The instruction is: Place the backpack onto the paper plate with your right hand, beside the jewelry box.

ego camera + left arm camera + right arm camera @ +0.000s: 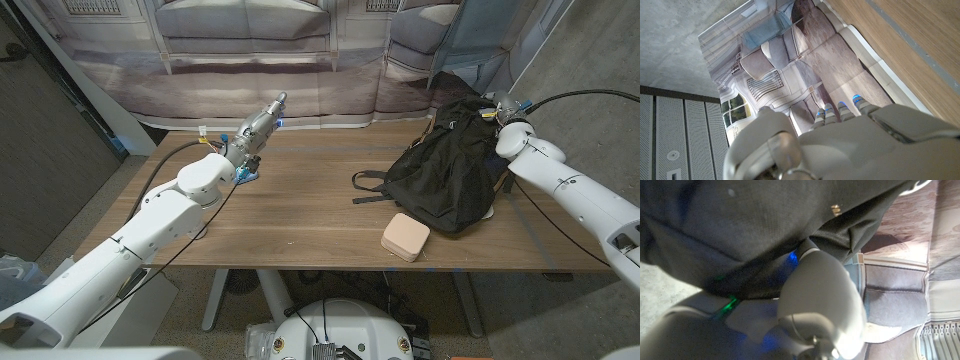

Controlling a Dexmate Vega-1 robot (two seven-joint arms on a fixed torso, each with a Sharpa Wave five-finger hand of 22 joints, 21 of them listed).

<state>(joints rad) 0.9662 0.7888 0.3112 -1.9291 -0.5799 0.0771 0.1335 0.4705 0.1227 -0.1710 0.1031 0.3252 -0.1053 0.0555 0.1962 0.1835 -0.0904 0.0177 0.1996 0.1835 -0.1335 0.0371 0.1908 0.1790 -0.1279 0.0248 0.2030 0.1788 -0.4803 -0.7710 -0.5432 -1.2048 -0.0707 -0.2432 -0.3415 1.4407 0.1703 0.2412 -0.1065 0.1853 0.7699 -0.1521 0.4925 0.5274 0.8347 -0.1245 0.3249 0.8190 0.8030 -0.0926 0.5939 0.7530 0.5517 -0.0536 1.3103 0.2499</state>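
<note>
Right hand [493, 108] sits at the backpack's [445, 165] top, fingers [810, 252] buried in the fabric; grip can't be confirmed. Backpack lies on the plate [488, 212], box [405, 237] touching its near side. Left hand [258, 124] raised, fingers straight, empty.

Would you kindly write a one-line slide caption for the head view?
Right hand at the top of the black backpack, which covers a paper plate near a beige jewelry box.
</note>
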